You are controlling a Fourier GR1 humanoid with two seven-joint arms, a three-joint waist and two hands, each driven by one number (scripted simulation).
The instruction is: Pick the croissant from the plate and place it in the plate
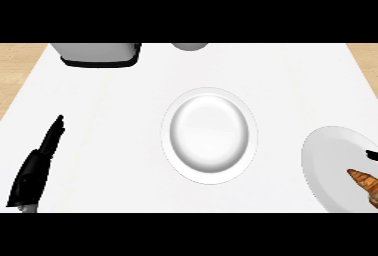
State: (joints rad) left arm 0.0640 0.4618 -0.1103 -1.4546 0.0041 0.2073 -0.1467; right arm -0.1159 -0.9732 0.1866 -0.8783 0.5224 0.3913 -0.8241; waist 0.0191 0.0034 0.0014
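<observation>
The croissant (pixel 365 184) lies on the right-hand plate (pixel 328 165), at that plate's right side, brown and pointed, and cut off by the right edge of the view. Just above it, at the same edge, a small black tip (pixel 371 154) pokes in over the plate; it is apart from the croissant, and too little of it shows to tell what it is or how the right hand stands.

To the left of that plate, in the middle of the white counter (pixel 103 110), sits a second plate (pixel 210 135), white with a wide rim, nothing on it. The two plates are near each other but do not touch.

Well to the left, near the counter's left edge, the left hand (pixel 35 170) shows at the near side, fingers straight and together, pointing away toward the far side. It holds nothing and touches neither plate.

At the far left of the counter stands a grey container with a dark base (pixel 100 54), and to its right, at the far edge, a small grey rounded object (pixel 190 46) is partly cut off.
</observation>
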